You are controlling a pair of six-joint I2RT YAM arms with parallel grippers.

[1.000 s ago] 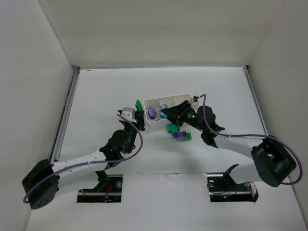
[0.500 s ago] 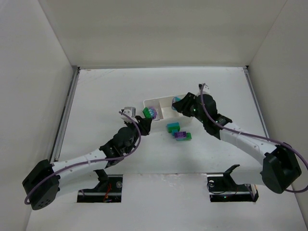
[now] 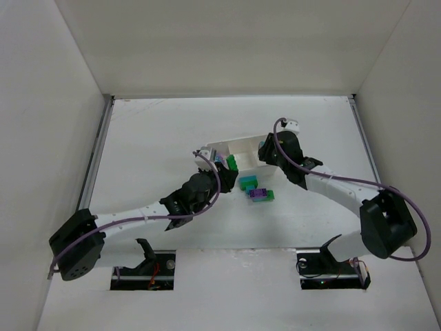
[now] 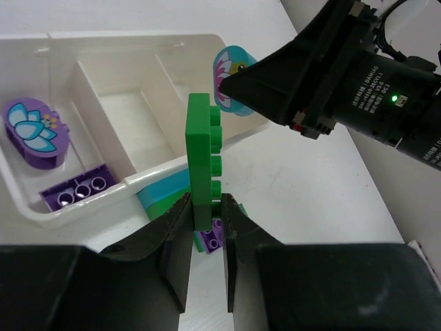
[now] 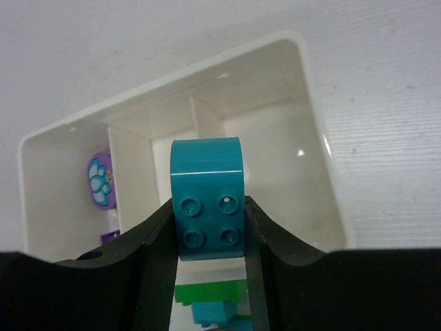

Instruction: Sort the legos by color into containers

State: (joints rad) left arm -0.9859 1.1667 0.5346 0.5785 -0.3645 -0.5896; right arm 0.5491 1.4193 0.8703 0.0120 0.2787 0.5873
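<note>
Seen from above, a white tray [image 3: 242,147] with three compartments sits mid-frame on the table [image 3: 151,131]. The left gripper [image 4: 207,217] pinches a green brick [image 4: 203,152] upright between narrowly set fingers, just in front of the tray's near wall. The right gripper [image 5: 210,231] clamps a teal brick [image 5: 207,179] over the tray's right end. In the left wrist view, a purple oval piece [image 4: 34,131] and a purple brick [image 4: 76,195] lie in the leftmost compartment. Just below the tray in the overhead view, a teal-and-green piece [image 3: 247,183] and a loose purple brick [image 3: 261,195] rest on the table.
</note>
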